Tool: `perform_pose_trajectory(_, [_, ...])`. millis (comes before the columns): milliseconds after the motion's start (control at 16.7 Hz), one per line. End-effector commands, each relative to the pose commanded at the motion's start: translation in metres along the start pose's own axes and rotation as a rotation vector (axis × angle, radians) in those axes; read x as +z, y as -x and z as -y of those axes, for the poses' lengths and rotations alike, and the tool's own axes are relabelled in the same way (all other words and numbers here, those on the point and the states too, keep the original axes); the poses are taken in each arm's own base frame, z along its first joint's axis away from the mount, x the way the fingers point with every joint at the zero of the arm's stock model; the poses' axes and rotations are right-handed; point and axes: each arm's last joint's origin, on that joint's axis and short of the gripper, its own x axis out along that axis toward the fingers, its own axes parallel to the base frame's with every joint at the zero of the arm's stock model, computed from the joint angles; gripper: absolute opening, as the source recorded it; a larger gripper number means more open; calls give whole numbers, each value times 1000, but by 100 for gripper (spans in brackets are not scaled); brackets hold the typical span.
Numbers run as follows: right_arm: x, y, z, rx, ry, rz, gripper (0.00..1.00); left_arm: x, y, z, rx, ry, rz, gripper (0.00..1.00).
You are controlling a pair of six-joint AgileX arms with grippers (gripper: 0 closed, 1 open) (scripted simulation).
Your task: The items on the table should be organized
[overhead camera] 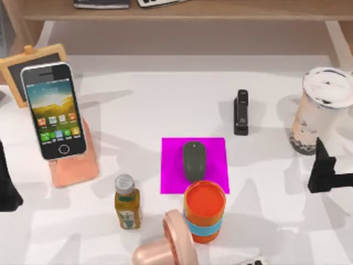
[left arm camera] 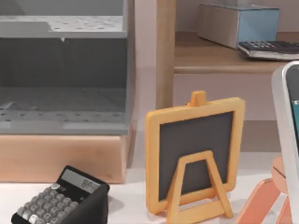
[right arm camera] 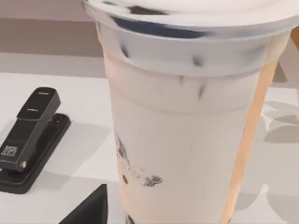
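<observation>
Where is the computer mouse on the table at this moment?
In the top view, the mouse lies on the magenta mat near the table's middle, just behind the orange cup.

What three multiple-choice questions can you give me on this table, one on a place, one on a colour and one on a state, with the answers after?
1. Where does the mouse lie?
A. on the pink mat
B. on the shelf
C. beside the phone

2. What colour is the frame of the small chalkboard?
A. blue
B. yellow-orange
C. white

3. How does the phone stand?
A. flat on the table
B. face down
C. propped on a peach stand

Answers: 1 A, the top view shows the mouse on the mat at mid-table. 2 B, the left wrist view shows a yellow-orange frame around a dark board. 3 C, the phone leans on the stand with its screen showing, at the table's left. The right hand is near the milk tea.
</observation>
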Motion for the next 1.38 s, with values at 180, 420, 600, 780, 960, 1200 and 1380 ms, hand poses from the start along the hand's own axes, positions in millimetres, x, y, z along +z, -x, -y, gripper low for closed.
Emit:
perform_pose_trajectory(180, [-5, -28, -17, -47, 5, 41, 100, 0, 0, 0, 0, 0, 0, 100])
perform_pose_trajectory(420, [-9, -52, -32, -106, -7, 102, 100, 0, 0, 0, 0, 0, 0, 100])
perform_pose_trajectory(600, [-10, -55, -33, -114, -9, 109, 100, 0, 0, 0, 0, 0, 0, 100])
perform_pose_trajectory(780, [-10, -54, -32, -116, -9, 107, 100, 0, 0, 0, 0, 0, 0, 100])
perform_pose_trajectory(960, [-9, -63, -32, -113, -9, 109, 100, 0, 0, 0, 0, 0, 0, 100])
perform_pose_trajectory(1200, [-7, -83, -30, -114, -9, 109, 100, 0, 0, 0, 0, 0, 0, 100])
perform_pose_trajectory(1380, [-7, -84, -30, -114, -9, 109, 100, 0, 0, 0, 0, 0, 0, 100])
